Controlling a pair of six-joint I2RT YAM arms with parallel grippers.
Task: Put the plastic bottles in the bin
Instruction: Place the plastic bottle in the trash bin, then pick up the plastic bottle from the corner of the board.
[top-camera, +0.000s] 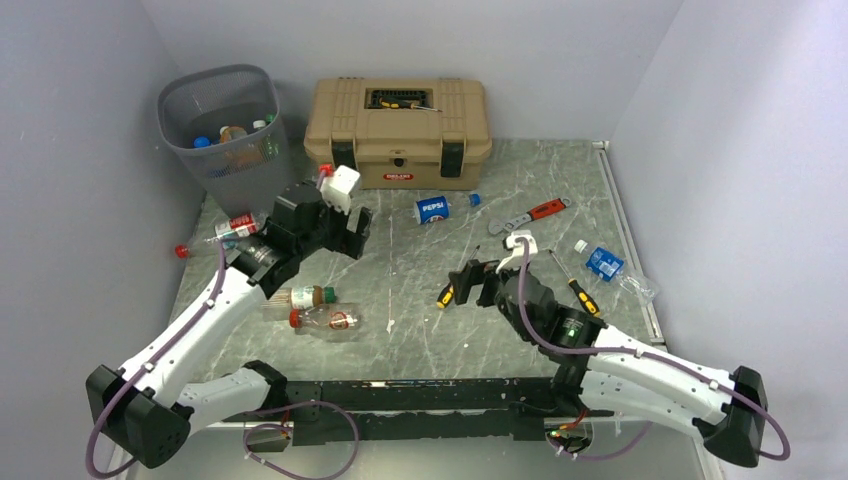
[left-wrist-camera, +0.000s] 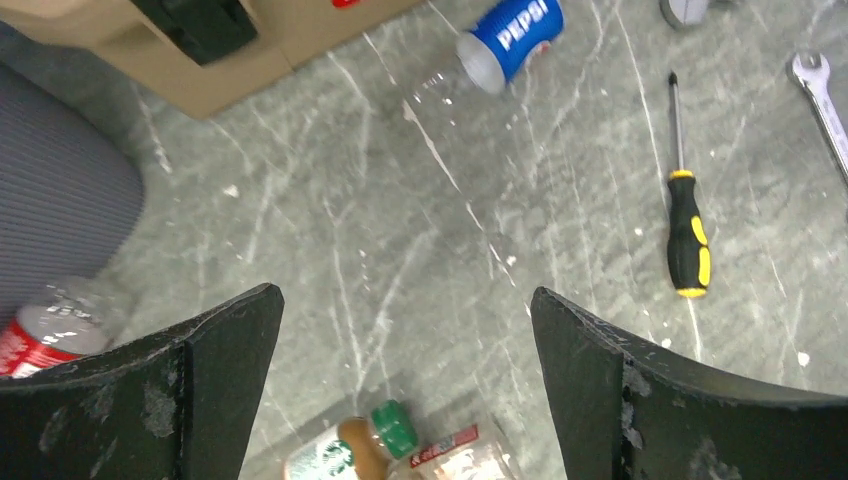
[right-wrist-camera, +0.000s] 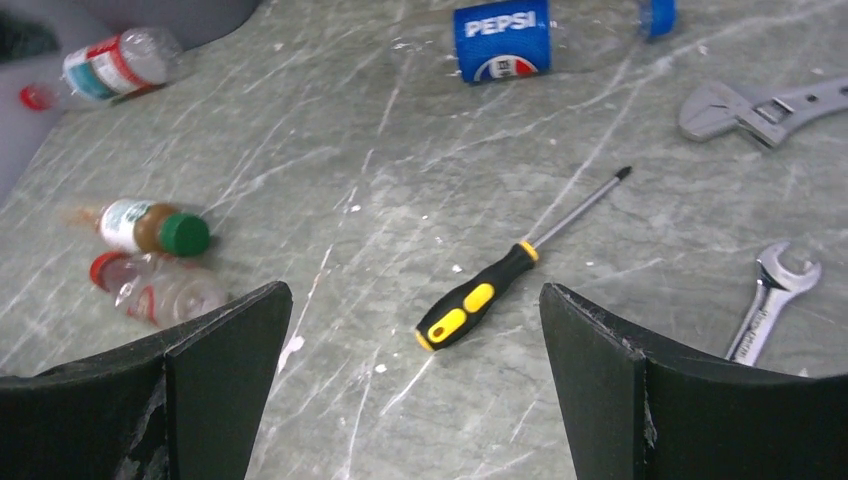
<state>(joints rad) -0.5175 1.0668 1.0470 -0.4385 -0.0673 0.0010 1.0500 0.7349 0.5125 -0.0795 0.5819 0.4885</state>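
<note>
The grey mesh bin (top-camera: 220, 130) stands at the back left with several bottles inside. A Pepsi bottle (top-camera: 433, 208) lies in front of the toolbox and shows in both wrist views (left-wrist-camera: 510, 35) (right-wrist-camera: 505, 40). A red-white labelled bottle (top-camera: 225, 232) lies by the bin's foot. A green-capped brown bottle (top-camera: 300, 297) and a clear red-capped bottle (top-camera: 325, 320) lie side by side under my left arm. A blue-labelled bottle (top-camera: 605, 263) lies at the right. My left gripper (top-camera: 352, 232) (left-wrist-camera: 405, 300) is open and empty above the table. My right gripper (top-camera: 470, 283) (right-wrist-camera: 415, 300) is open and empty near a screwdriver.
A tan toolbox (top-camera: 397, 130) stands at the back middle. A red-handled adjustable wrench (top-camera: 530, 213), a second wrench (right-wrist-camera: 770, 300) and black-yellow screwdrivers (top-camera: 575, 285) (right-wrist-camera: 480, 300) lie on the right half of the table. Walls close in on the left, back and right.
</note>
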